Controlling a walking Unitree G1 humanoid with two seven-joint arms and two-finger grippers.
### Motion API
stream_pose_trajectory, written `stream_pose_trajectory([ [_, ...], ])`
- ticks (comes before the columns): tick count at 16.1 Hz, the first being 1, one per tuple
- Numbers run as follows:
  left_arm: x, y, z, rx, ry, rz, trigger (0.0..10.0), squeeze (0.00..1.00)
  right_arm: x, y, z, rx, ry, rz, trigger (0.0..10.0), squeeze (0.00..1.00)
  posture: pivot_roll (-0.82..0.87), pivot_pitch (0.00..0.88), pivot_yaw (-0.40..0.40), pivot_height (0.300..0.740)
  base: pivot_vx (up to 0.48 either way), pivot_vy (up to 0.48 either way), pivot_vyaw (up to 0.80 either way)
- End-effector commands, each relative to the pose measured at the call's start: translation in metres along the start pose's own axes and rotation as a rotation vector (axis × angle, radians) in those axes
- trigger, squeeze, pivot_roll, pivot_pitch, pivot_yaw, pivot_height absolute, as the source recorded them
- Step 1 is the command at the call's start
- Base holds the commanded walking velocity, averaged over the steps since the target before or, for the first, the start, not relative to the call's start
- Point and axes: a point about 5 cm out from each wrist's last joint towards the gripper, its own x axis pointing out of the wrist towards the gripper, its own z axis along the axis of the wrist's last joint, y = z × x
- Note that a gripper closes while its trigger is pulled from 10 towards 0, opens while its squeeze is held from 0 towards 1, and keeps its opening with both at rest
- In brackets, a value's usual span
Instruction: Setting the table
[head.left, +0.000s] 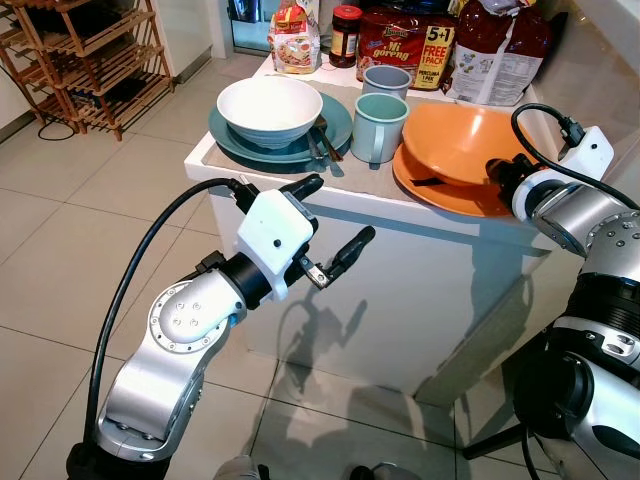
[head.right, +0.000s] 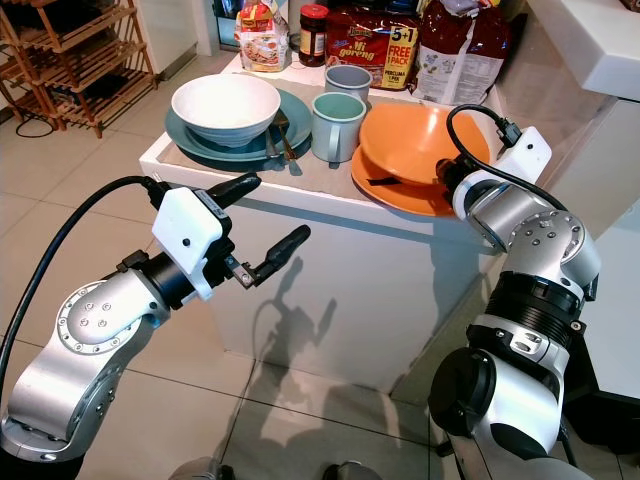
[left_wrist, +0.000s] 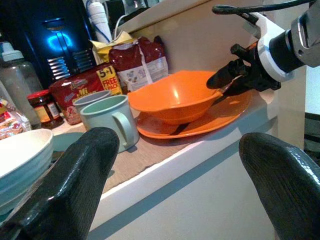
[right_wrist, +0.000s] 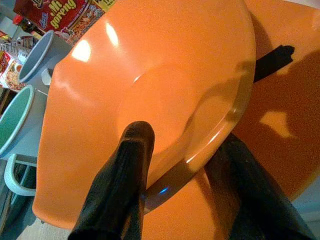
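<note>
Now tilted orange bowl (left_wrist: 176, 98), right gripper (right_wrist: 186, 165) clamping rim

So the white tabletop (head.left: 330, 205) has a teal plate (head.left: 232, 135) at its left and an orange plate (head.left: 440, 195) at its right. Two mugs (head.left: 379, 127) sit between them. Snack packs (head.left: 405, 45) and a jar (head.left: 345, 35) line the back edge.

Bowl (head.left: 268, 108) set on a plate (head.left: 335, 125) at the tabletop's (head.left: 345, 195) left, two mugs (head.left: 379, 127) placed mid-tabletop, one behind the other, second bowl (head.left: 465, 140) stacked on a plate (head.left: 440, 195) at the right, food packets (head.left: 407, 45) and jar (head.left: 345, 35) lined up behind, wooden rack (head.left: 85, 55) stood on the floor far left
</note>
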Motion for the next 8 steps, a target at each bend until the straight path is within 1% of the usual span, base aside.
stream_pose_trajectory([
  [1,-0.0001,-0.0042,0.0032,-0.003,-0.01,-0.026,10.0,0.0,-0.0031,-0.0008,0.002,0.012,-0.005,0.001,0.0,0.0,0.08,0.014,-0.061,0.74,0.0,0.0,0.0],
  [6,0.0005,-0.0033,0.0037,0.001,-0.009,-0.027,10.0,0.0,-0.006,-0.0022,0.0051,0.027,-0.018,-0.005,0.0,0.0,0.07,0.016,-0.052,0.74,0.0,0.0,0.0],
  [8,0.0005,-0.0031,0.0039,0.004,-0.011,-0.023,10.0,0.0,-0.0105,-0.0031,0.009,0.043,-0.047,-0.008,0.0,0.0,0.07,0.016,-0.052,0.74,0.0,0.0,0.0],
])
